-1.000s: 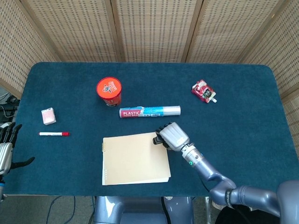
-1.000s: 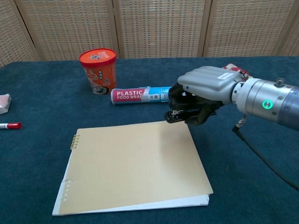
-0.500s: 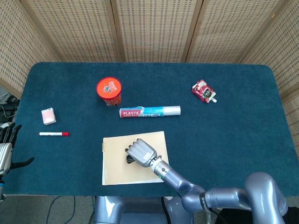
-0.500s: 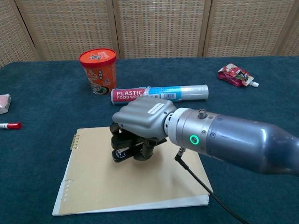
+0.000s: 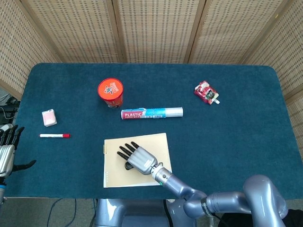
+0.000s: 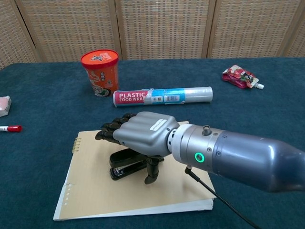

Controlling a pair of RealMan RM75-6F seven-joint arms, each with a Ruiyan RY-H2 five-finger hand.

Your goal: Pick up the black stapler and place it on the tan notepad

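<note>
On the flat tan notepad (image 6: 95, 191), the black stapler (image 6: 126, 169) lies beneath the right hand (image 6: 140, 136), fingers spread.

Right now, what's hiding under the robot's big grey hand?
Under the right hand, the black stapler lies on the tan notepad. The chest view shows its front end; the hand covers the rest. The fingers are spread above it.

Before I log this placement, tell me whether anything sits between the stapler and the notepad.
Nothing visible does. The stapler lies directly on the notepad, under the right hand, whose fingers are spread above it.
</note>
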